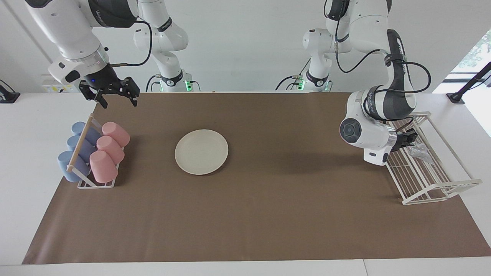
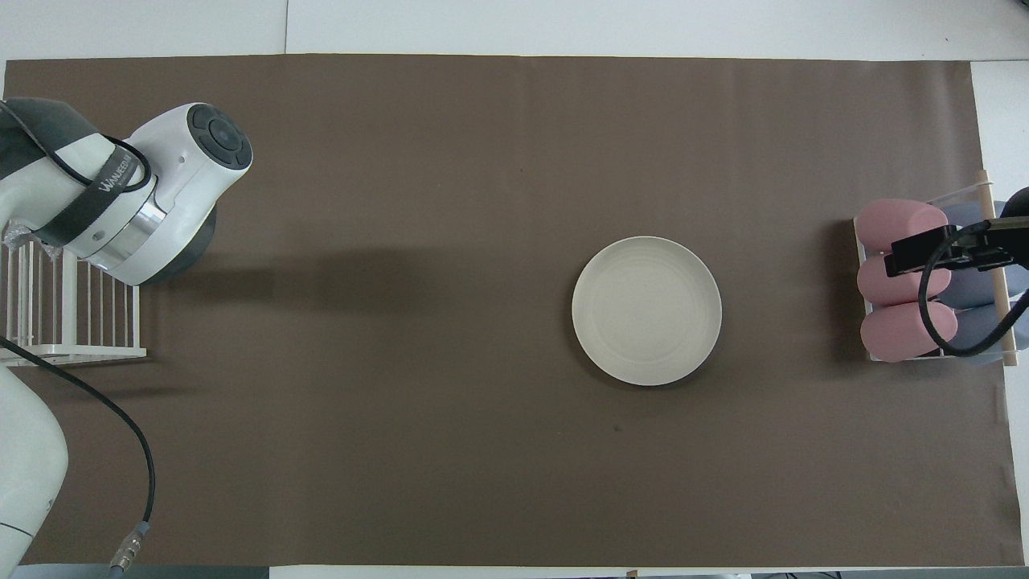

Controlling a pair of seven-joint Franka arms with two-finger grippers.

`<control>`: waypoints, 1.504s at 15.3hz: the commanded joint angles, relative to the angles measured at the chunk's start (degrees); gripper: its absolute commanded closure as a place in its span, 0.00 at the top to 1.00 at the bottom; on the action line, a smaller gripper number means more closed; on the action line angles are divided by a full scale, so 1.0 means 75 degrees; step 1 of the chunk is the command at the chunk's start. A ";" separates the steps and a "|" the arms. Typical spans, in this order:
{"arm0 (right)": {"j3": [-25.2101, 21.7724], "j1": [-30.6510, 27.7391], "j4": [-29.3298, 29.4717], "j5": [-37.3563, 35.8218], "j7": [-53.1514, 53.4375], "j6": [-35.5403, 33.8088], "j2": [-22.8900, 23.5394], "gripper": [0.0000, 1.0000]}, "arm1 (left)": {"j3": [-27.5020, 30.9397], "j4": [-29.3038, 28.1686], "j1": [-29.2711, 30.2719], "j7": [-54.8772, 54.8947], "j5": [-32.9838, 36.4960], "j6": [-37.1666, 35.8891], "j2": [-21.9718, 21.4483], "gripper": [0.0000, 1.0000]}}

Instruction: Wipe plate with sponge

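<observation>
The cream-white plate lies flat and bare on the brown mat, toward the right arm's end. The silvery, wrinkly sponge lies in the white wire rack at the left arm's end. My left gripper is down inside that rack, right at the sponge's edge. In the overhead view the left arm's wrist hides the gripper and part of the sponge. My right gripper hangs open and empty in the air over the cup rack, apart from the plate.
A cup rack with pink cups and blue cups stands at the right arm's end. The wire rack stands at the mat's edge at the left arm's end. The brown mat covers the table's middle.
</observation>
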 commanded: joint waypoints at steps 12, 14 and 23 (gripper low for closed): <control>0.0089 -0.0125 -0.0074 -0.0046 0.0168 0.0026 -0.0013 1.00 | -0.0059 0.0329 0.0491 -0.0020 -0.2313 0.0725 -0.0567 1.00; 0.0089 -0.0161 -0.0074 -0.0058 0.0180 0.0038 -0.0013 1.00 | -0.0024 0.0633 0.0528 0.0166 -0.3381 0.0690 -0.0848 1.00; 0.0089 -0.0137 -0.0003 -0.0046 0.0250 0.0050 -0.0025 1.00 | 0.0058 0.0787 0.1313 0.0833 -0.6994 0.0328 -0.2581 1.00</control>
